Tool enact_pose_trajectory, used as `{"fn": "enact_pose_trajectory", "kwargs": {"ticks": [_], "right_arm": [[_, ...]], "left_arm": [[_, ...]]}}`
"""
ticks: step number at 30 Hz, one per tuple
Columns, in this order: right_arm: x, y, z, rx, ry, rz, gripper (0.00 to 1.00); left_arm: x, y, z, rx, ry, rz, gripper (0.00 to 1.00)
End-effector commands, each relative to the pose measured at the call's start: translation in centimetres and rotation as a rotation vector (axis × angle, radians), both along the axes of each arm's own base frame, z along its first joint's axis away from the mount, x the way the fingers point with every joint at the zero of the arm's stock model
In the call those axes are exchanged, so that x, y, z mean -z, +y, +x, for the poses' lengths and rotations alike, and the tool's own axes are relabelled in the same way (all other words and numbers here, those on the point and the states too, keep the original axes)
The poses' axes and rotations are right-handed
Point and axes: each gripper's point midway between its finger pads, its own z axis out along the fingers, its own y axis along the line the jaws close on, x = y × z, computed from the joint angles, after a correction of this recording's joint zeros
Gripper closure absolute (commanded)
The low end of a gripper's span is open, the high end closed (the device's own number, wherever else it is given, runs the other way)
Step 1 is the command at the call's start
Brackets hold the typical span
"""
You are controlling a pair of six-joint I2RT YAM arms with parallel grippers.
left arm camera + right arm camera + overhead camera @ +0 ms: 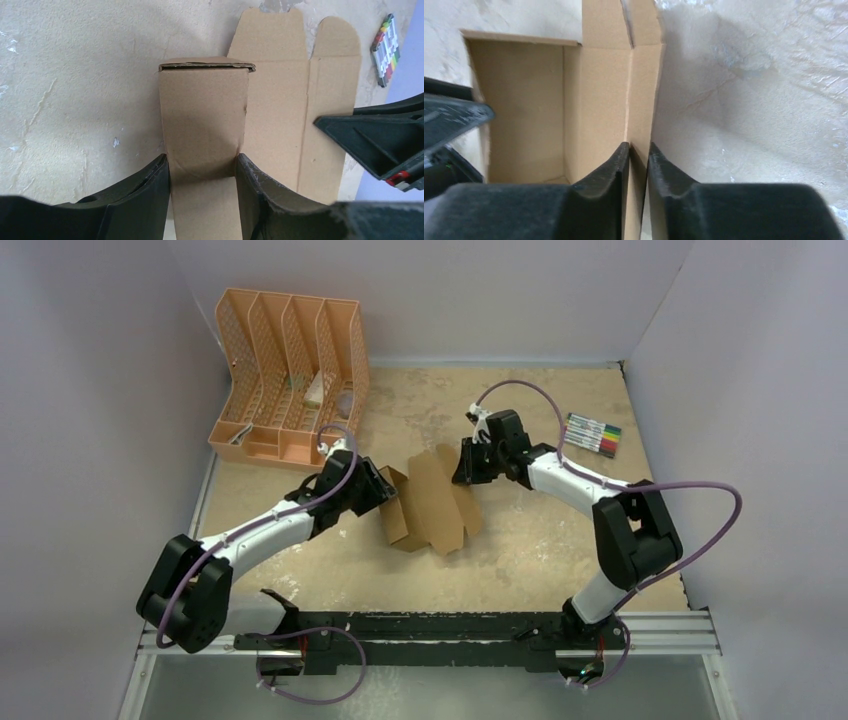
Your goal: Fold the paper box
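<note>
The left gripper clasps a raised panel of the paper box across its width, one finger on each edge. The right gripper pinches the thin end strip on the sheet's opposite side. The box lies half-open at the middle of the surface, between the two arms. Three things could go wrong from here. The right pinch sits close to the strip's edge, so a pull could slip off or tear the crease. The left squeeze could buckle its panel. If the arms move unevenly, the sheet could twist and fold off its score lines.
</note>
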Motion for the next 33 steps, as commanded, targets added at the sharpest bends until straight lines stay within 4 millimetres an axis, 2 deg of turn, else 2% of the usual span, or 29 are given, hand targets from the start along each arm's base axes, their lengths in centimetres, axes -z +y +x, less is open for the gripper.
{"fn": "enact_pose_trajectory", "kwargs": {"ticks": [1, 4, 7, 8, 15, 18, 20, 24, 29, 33], "right_arm": [[-3.5, 0.7, 1.6, -0.068, -0.082, -0.004, 0.88], [-4.7, -0.2, 2.2, -0.093, -0.120, -0.081, 0.98], [-6.2, -0.9, 2.9, -0.134, -0.171, -0.160, 1.00], [-6.6, -1.1, 3.1, -0.157, -0.191, -0.187, 1.00], [-8.4, -3.3, 5.3, -0.319, -0.303, -0.443, 1.00], [-9.7, -3.4, 6.3, -0.370, -0.360, -0.504, 1.00], [-10.5, -3.0, 6.8, -0.426, -0.402, -0.533, 1.00], [-11.2, -0.7, 6.8, -0.563, -0.470, -0.585, 0.99], [-10.9, 2.0, 5.7, -0.715, -0.527, -0.664, 0.97], [-9.7, 3.5, 5.1, -0.818, -0.584, -0.718, 0.95]], "left_arm": [[-1.2, -0.6, 0.9, 0.005, -0.053, -0.058, 0.51], [-1.5, -0.3, 1.4, 0.009, -0.069, -0.045, 0.38], [-2.0, 0.1, 1.7, 0.022, -0.084, -0.017, 0.21], [-2.3, 0.3, 1.9, 0.026, -0.095, -0.007, 0.19], [-5.2, 1.3, 2.7, 0.079, -0.212, 0.050, 0.13], [-6.2, 1.2, 2.7, 0.125, -0.249, 0.066, 0.12], [-6.7, 1.5, 2.8, 0.139, -0.268, 0.083, 0.12], [-7.2, 2.3, 2.9, 0.156, -0.294, 0.124, 0.12], [-7.5, 3.8, 3.0, 0.167, -0.323, 0.196, 0.12], [-7.7, 4.7, 2.9, 0.172, -0.351, 0.256, 0.12]]}}
